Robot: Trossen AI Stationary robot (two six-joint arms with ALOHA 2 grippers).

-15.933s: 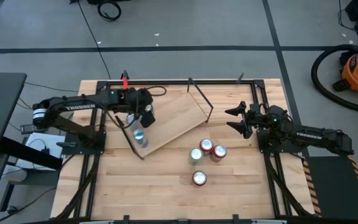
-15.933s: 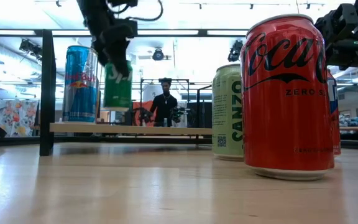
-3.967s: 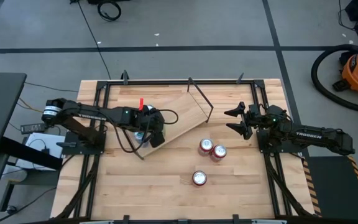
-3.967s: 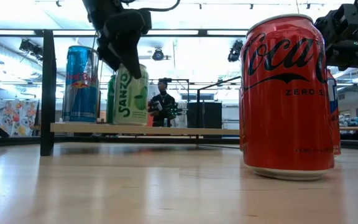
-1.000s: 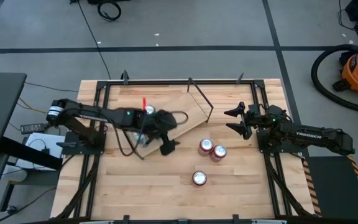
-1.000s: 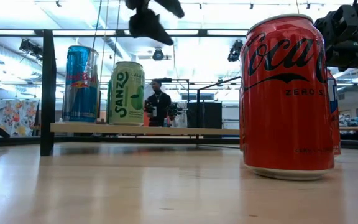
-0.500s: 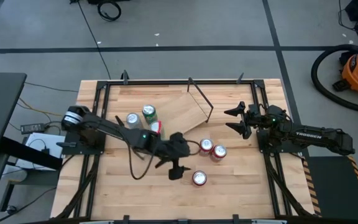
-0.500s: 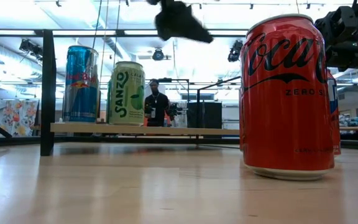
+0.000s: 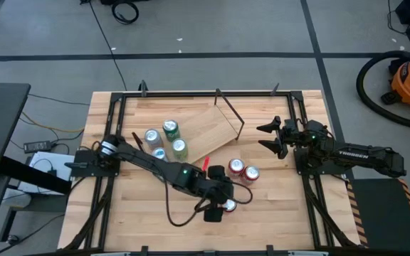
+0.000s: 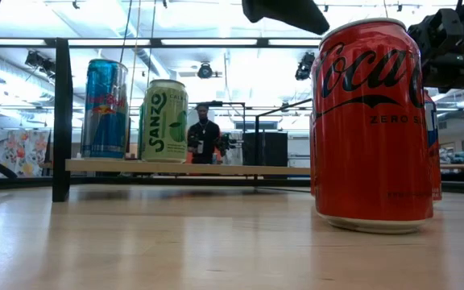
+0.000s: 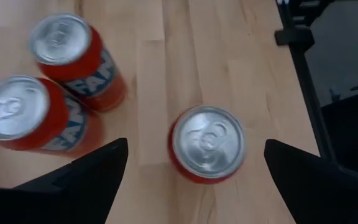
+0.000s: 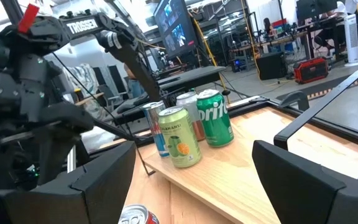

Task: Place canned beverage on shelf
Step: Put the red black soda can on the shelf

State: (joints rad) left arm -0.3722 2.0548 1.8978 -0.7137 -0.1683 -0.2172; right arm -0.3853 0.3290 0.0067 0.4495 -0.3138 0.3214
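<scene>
The red can [image 9: 228, 205] stands upright on the tabletop [image 9: 276, 213] toward the front edge, alone, at about 6 o'clock from the pair of red Fanta cans [image 9: 243, 171] and well apart from the shelf [image 9: 201, 135]. In the left wrist view this can [image 11: 207, 146] sits between the two dark fingers, its silver lid facing up, untouched. The left gripper [image 9: 218, 206] hangs directly over it with its jaws spread wide on either side, gripping nothing.

The shelf lies at an angle at roughly 11 o'clock from the can. At its left end stand four cans: a pale green Sanzo can [image 10: 164, 120], a blue Red Bull can [image 10: 105, 109], a green Sprite can [image 12: 215, 118] and another can [image 12: 188, 102] behind.

The right gripper [image 9: 270, 138] waits at the table's right side, at 2 o'clock from the red can, jaws apart and empty.
</scene>
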